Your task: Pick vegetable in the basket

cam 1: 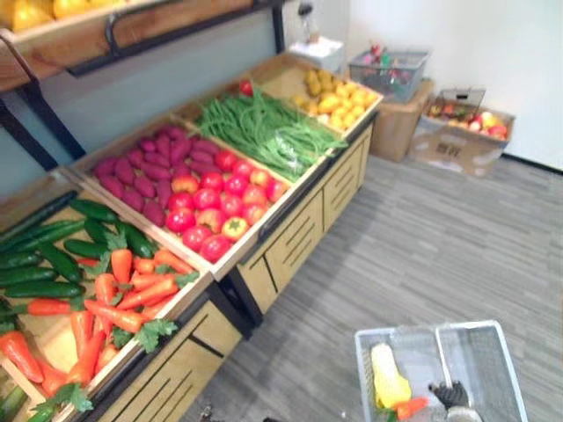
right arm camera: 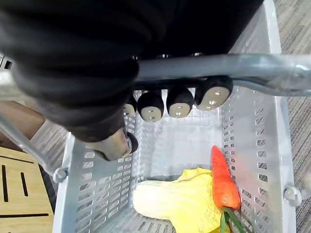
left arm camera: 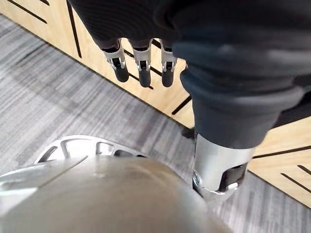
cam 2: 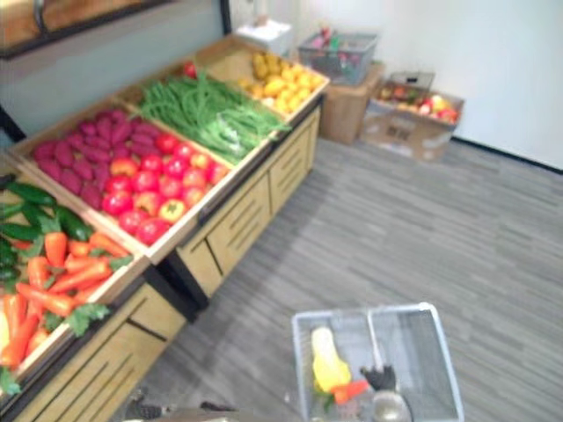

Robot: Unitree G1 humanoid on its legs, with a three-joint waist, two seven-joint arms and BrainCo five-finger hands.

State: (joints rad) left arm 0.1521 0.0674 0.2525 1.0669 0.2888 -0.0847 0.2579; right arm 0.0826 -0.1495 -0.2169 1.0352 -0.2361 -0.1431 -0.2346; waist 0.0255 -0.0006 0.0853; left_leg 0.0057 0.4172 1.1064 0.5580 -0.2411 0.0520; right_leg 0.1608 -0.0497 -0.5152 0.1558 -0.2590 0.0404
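The right hand [right arm camera: 179,103] has its fingers curled round the grey handle [right arm camera: 257,65] of the pale perforated basket [right arm camera: 255,131] and grips it. The basket hangs over the grey floor [cam 1: 422,237] at the near right of the scene. Inside the basket lie an orange carrot [right arm camera: 224,182] with a green top and, touching it on one side, a pale yellow vegetable [right arm camera: 182,204].

The left hand [left arm camera: 144,68] holds nothing. Its fingers hang straight and relaxed in front of the light wooden front of the produce stand [cam 1: 290,251], above the floor.

The stand runs from the near left to the far middle. Its nearest bin holds loose carrots [cam 1: 123,294] with dark green cucumbers [cam 1: 53,255] on their left. The next bin holds red tomatoes [cam 1: 215,207] with purple sweet potatoes [cam 1: 145,167] on their far-left side. Beyond that lie green beans [cam 1: 264,127], and farthest a heap of yellow produce [cam 1: 334,98].

Against the far wall a wire basket [cam 1: 389,72] rests on a cardboard box [cam 1: 394,123]. To its right stands an open carton [cam 1: 457,145] holding mixed produce.
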